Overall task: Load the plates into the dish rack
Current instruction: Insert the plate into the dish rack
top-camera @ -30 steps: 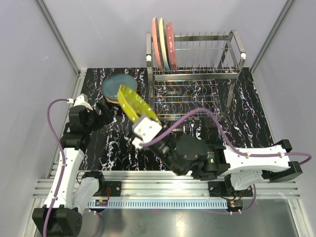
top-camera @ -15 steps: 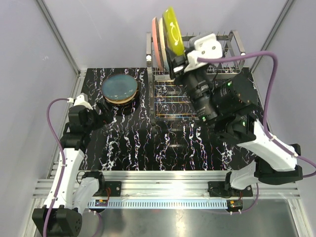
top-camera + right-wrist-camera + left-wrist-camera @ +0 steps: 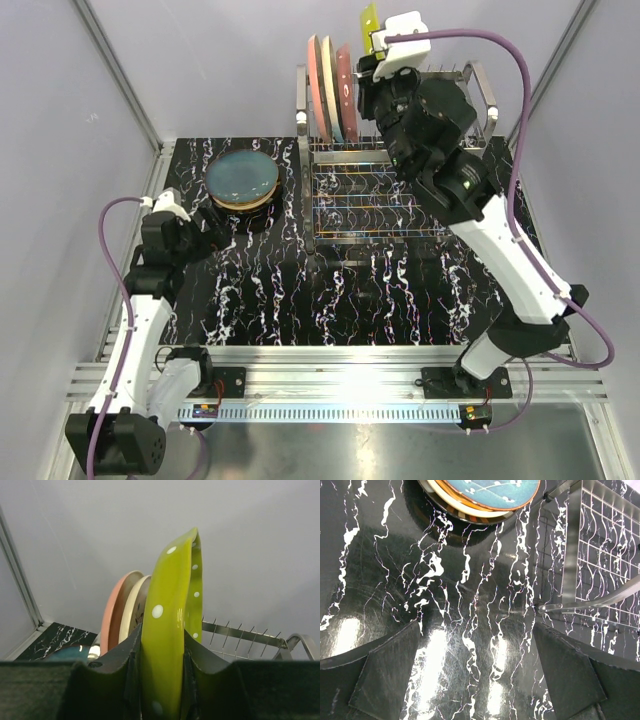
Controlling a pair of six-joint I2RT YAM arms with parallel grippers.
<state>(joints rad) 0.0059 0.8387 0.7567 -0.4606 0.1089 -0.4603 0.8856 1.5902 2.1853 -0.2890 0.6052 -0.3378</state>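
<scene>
My right gripper (image 3: pixel 376 48) is shut on the dotted green plate (image 3: pixel 369 22), holding it on edge above the dish rack (image 3: pixel 440 150), just right of three plates (image 3: pixel 330 85) standing in the rack's left slots. In the right wrist view the green plate (image 3: pixel 170 625) is clamped between both fingers, with the pink and cream plates (image 3: pixel 120 612) to its left and the rack tines (image 3: pixel 240 637) behind. A stack of plates with a teal one on top (image 3: pixel 242 178) lies left of the rack. My left gripper (image 3: pixel 213 228) is open and empty near the stack (image 3: pixel 485 495).
The black marbled table (image 3: pixel 300 290) carries the rack at the back right. The rack's lower wire tray and frame (image 3: pixel 600 555) lie right of my left gripper. Grey walls close in on the left, back and right.
My right arm has carried the green plate from the middle of the table up over the rack, now higher and right of the standing plates. The left arm has not moved.
</scene>
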